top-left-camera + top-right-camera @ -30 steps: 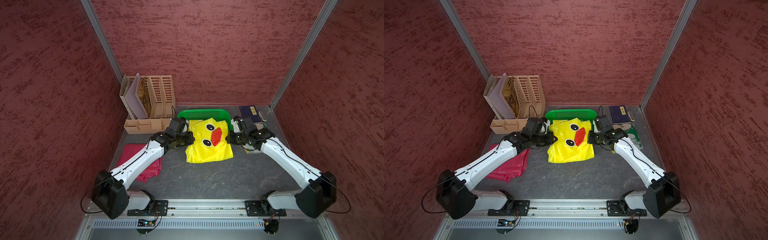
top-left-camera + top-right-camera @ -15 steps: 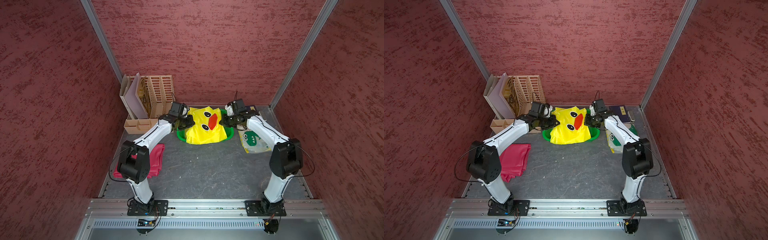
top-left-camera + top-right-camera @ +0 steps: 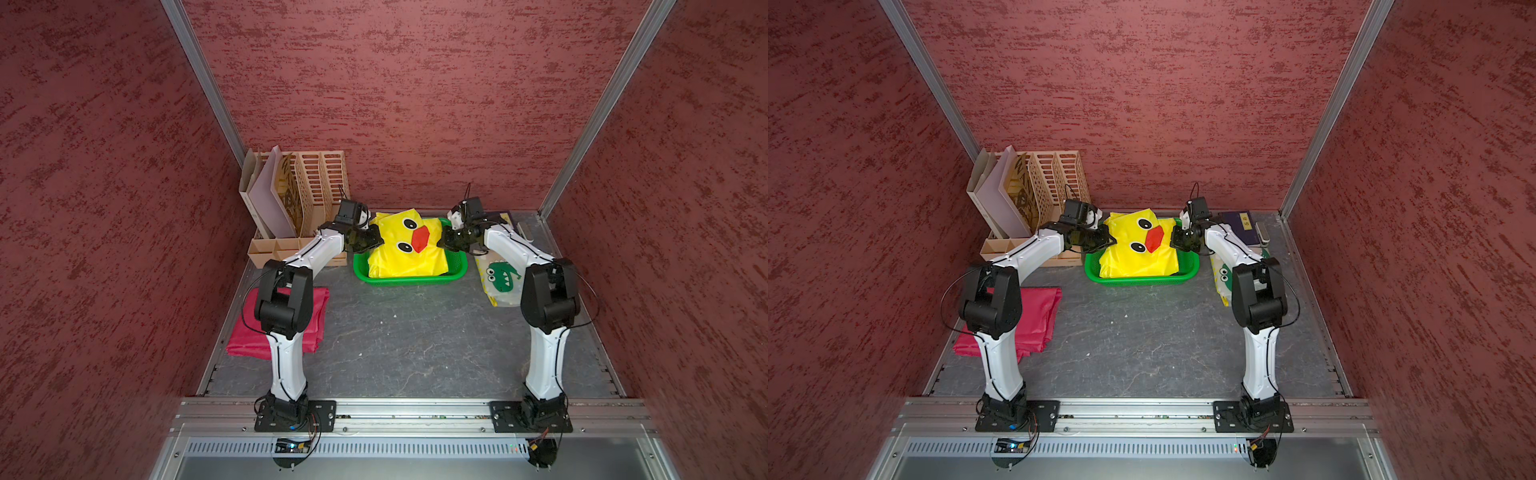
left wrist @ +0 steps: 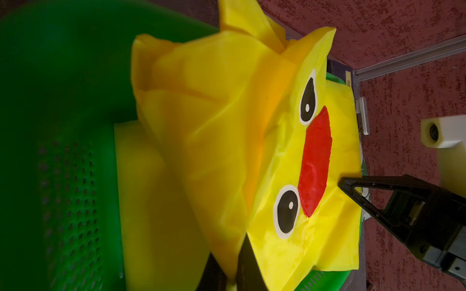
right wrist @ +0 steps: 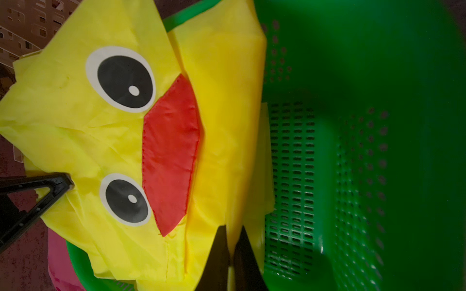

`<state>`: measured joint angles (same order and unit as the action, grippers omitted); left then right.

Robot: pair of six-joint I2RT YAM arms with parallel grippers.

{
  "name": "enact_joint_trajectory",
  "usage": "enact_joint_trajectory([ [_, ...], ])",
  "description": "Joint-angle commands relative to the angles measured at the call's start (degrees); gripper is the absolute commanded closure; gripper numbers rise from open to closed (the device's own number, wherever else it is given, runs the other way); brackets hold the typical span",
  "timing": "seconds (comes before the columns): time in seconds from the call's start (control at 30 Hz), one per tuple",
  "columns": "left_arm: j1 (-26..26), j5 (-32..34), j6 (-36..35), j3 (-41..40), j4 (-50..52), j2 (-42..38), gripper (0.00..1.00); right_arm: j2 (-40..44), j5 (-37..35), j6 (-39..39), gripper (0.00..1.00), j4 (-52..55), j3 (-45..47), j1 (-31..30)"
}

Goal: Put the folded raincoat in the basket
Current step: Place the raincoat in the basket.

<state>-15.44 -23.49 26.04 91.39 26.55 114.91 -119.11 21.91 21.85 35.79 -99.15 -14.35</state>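
In both top views, clamped on folded raincoat (image 3: 405,249) at opposite edges, over basket (image 3: 409,281): left end effector (image 3: 378,243), right end effector (image 3: 442,242). On book (image 3: 1237,220) beside basket: "论".

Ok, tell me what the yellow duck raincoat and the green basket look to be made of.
The raincoat: thin woven synthetic, likely coated nylon or polyester; slight sheen, crisp creases, stitched red beak. The basket: rigid moulded plastic, glossy; uniform green, regular slots and holes in wall and bottom.
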Motion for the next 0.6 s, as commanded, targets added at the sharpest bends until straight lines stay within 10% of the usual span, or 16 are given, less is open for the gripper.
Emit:
enact_joint_trajectory([
  [0.0,0.10,0.99,-0.73,-0.30,-1.03,0.93,0.96,-0.68,1.50,-0.95,1.00,-2.46,0.66,0.36],
  [0.23,-0.91,3.53,-0.91,-0.92,2.04,0.81,0.73,-0.73,2.35,-1.20,1.00,-2.93,0.91,0.30],
  [0.3,-0.95,3.86,-0.91,0.51,4.57,1.19,0.52,-0.26,2.17,-1.36,0.98,-2.59,0.97,0.31],
  [0.43,-1.67,6.90,-1.77,1.54,7.24,-0.03,0.20,1.26,1.72,-1.64,0.54,-1.49,1.11,0.30],
  [0.57,-2.48,9.99,-2.37,2.94,9.66,-2.88,0.05,4.19,-1.02,-2.09,0.36,0.75,1.07,0.29],
])
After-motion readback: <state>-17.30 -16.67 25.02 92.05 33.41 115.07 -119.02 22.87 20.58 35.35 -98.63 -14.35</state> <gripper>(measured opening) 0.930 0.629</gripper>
